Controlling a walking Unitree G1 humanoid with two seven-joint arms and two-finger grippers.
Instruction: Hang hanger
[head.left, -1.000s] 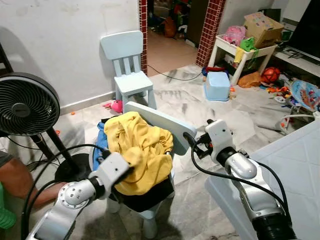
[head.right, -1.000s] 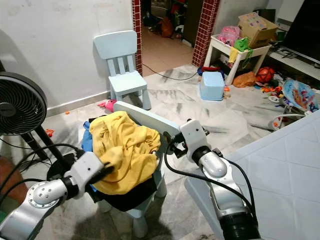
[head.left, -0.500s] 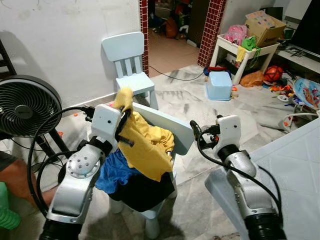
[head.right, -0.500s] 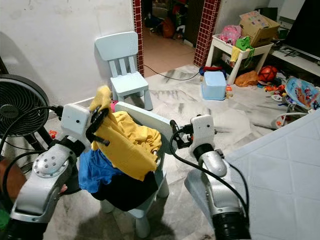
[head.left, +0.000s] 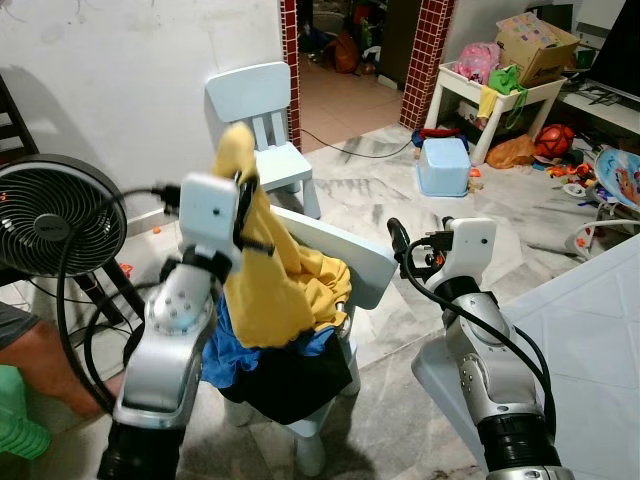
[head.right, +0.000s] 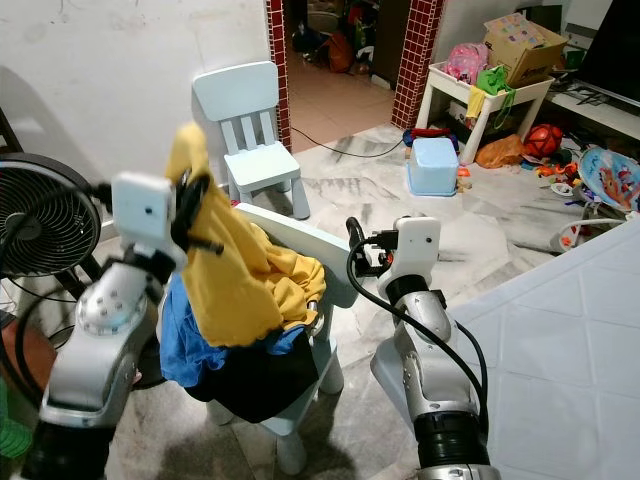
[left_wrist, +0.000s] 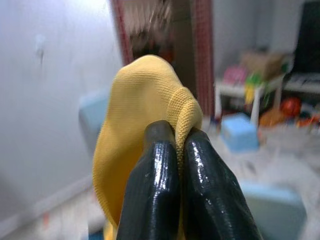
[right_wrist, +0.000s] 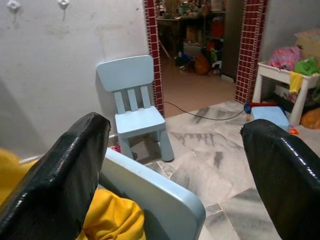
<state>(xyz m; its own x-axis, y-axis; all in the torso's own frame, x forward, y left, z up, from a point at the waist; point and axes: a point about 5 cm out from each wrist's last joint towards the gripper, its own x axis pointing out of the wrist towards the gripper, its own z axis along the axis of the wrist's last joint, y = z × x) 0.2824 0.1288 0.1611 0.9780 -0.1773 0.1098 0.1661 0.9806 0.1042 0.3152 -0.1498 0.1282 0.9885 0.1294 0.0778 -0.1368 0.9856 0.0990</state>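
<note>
One garment up: left gripper (left_wrist: 167, 150) pinching the yellow shirt (head.left: 270, 280) above the chair (head.left: 335, 255), right gripper (right_wrist: 170, 170) spread empty, and next, I'd guess, comes finding a hanger.

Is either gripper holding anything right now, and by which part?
The left gripper pinches a fold at the edge of the yellow cloth, lifting it off the chair. The right gripper is open, holding nothing.

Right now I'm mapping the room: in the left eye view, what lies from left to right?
Black round fan → left gripper pinching the yellow knit garment → right gripper → pale blue plastic step stool → white toy table.
</note>
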